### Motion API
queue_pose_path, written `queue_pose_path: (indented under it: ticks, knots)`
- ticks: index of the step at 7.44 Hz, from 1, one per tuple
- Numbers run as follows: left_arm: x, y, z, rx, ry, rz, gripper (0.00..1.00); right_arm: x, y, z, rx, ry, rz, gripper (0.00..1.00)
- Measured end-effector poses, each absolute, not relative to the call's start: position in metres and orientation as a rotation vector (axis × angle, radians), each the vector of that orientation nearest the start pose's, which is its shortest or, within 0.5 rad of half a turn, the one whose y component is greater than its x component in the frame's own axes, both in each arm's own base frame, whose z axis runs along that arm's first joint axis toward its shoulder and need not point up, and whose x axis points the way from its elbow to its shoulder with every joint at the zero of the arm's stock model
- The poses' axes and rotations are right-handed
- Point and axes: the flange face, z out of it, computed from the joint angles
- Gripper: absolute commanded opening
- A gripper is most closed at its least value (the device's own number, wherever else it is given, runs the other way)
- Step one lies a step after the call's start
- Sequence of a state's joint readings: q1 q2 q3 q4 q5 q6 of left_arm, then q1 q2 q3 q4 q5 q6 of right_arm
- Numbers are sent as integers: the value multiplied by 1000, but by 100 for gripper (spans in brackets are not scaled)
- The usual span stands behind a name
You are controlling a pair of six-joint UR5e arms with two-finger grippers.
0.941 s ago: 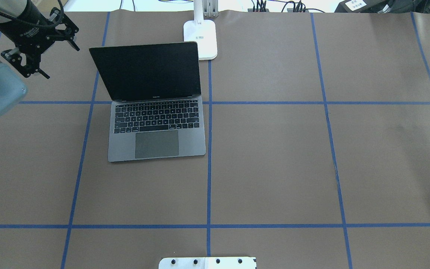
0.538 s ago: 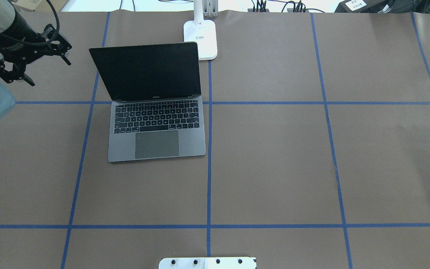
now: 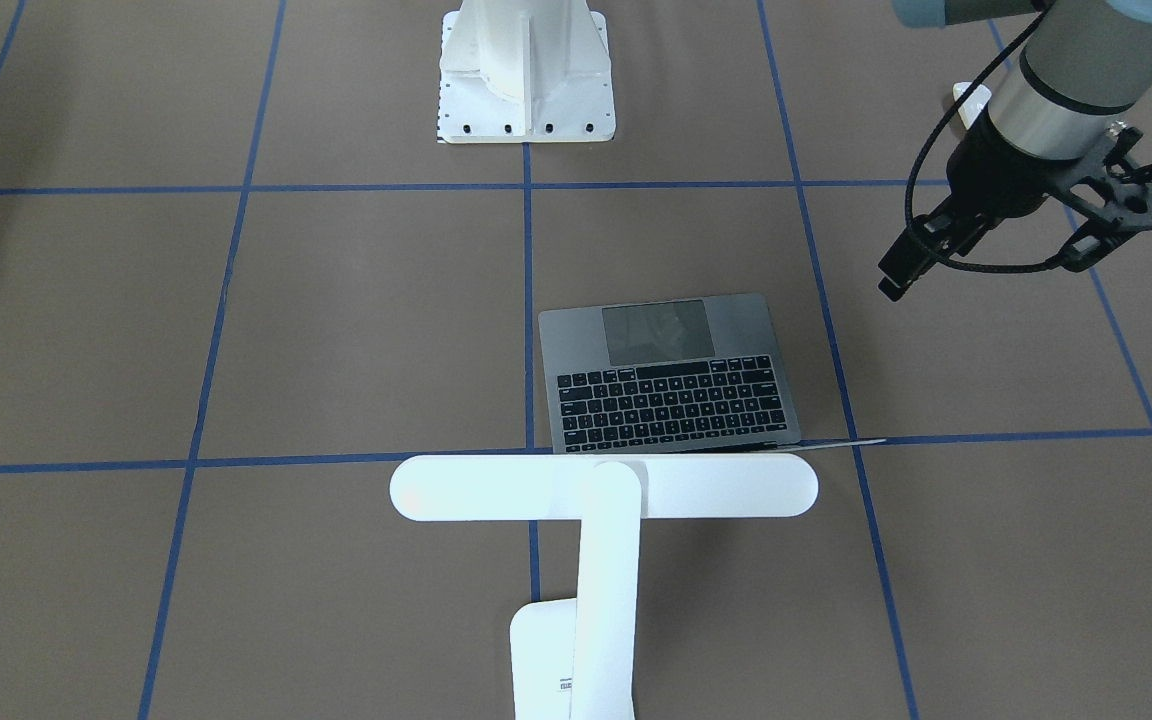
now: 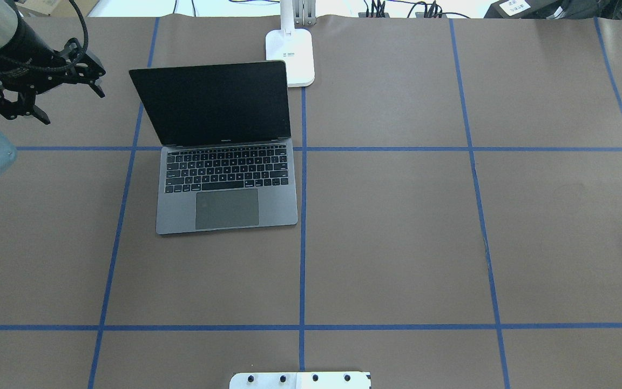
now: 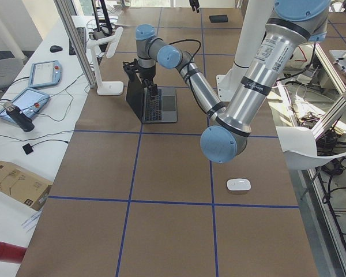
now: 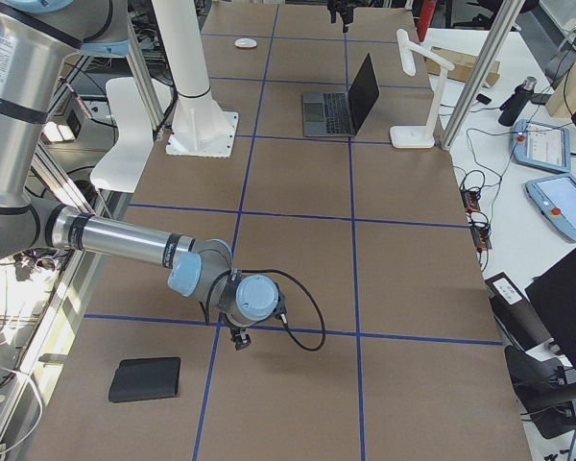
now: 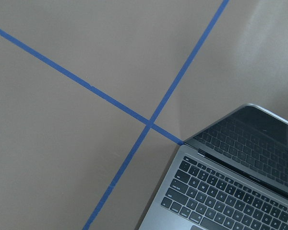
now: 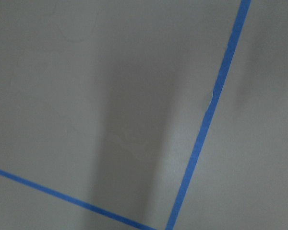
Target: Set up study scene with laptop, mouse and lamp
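Note:
The laptop [image 4: 224, 208] stands open on the brown table left of centre, screen dark; it also shows in the front view [image 3: 671, 375] and the left wrist view [image 7: 221, 196]. The white lamp stands behind it, base [image 4: 290, 56] at the far edge and bar head [image 3: 604, 487] over the screen's top. The white mouse [image 5: 239, 184] lies far to the laptop's left, outside the overhead view. My left gripper [image 4: 72, 106] hovers open and empty left of the screen. My right gripper [image 6: 238, 338] shows only in the two side views, low over bare table; I cannot tell its state.
The white ribbed pedestal [image 3: 526, 70] is bolted at the table's near middle edge. A flat black pad [image 6: 145, 379] lies near my right arm's end of the table. Blue tape lines [image 4: 302, 243] grid the table. Cables and tablets [image 6: 542, 144] lie beyond the far edge.
My left gripper has moved left, away from the laptop's screen, and has nearly stopped. The laptop and lamp have not moved.

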State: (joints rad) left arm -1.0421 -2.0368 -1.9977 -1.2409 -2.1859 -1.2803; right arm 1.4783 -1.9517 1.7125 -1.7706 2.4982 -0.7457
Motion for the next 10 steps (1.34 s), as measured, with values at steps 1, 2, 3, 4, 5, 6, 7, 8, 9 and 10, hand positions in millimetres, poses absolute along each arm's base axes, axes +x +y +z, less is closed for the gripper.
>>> queue_pose_path:
  ticks: [1,2,3,4,5,6,7,8,9,10]
  knots:
    - [221,-525,251,-132,812,-532,100,29,-279,761,-110,-1024,-598,100]
    - [222,-525,250,-129,817,-526,100,30,-266,773,-143,-1045,-620,100]
    - [227,-523,250,-130,818,-518,100,31,-254,784,-177,-1063,-629,100]
    - [232,-521,250,-133,817,-510,100,32,-245,797,-203,-1076,-633,100]
    - [236,-519,249,-136,817,-503,100,33,-241,810,-220,-1083,-645,100]
    - [239,-518,248,-137,818,-499,100,34,-244,816,-230,-1078,-659,100]
    - [240,-518,248,-136,821,-495,100,34,-247,822,-241,-1071,-666,100]
    - [242,-517,247,-134,826,-491,100,34,-247,828,-253,-1070,-665,100]
    - [244,-516,246,-133,829,-486,100,35,-246,834,-265,-1072,-661,100]
    - [248,-514,246,-135,830,-479,100,35,-241,840,-279,-1075,-654,100]
